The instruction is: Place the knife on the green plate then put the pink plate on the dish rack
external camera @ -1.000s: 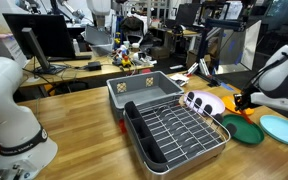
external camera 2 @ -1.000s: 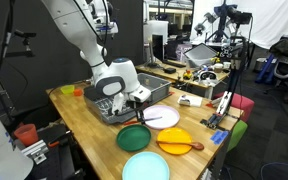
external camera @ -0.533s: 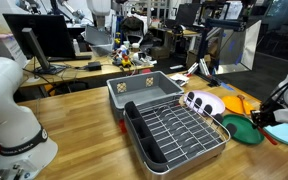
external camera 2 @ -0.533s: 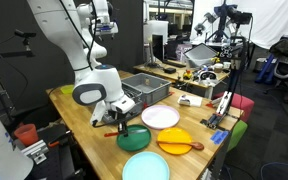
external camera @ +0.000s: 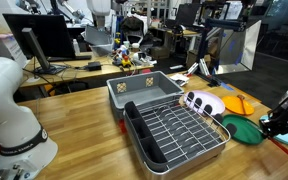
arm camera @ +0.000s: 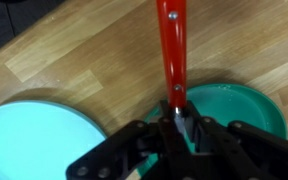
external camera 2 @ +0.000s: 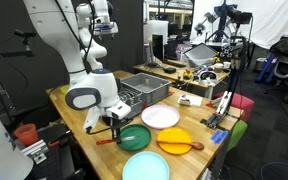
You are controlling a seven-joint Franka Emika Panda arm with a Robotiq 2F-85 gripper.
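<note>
- The gripper [arm camera: 177,118] was clamped on the knife [arm camera: 171,40], holding it at the green plate's [arm camera: 236,105] edge, with the red length out over the table [arm camera: 74,50].
- The knife was not yet set down, so the first step looked close but unfinished.
- The pink plate [external camera 2: 161,117] lay on the table, right of and beyond the green plate.
- The dish rack [external camera: 184,128] carried no plate, so the second step was left.
</note>
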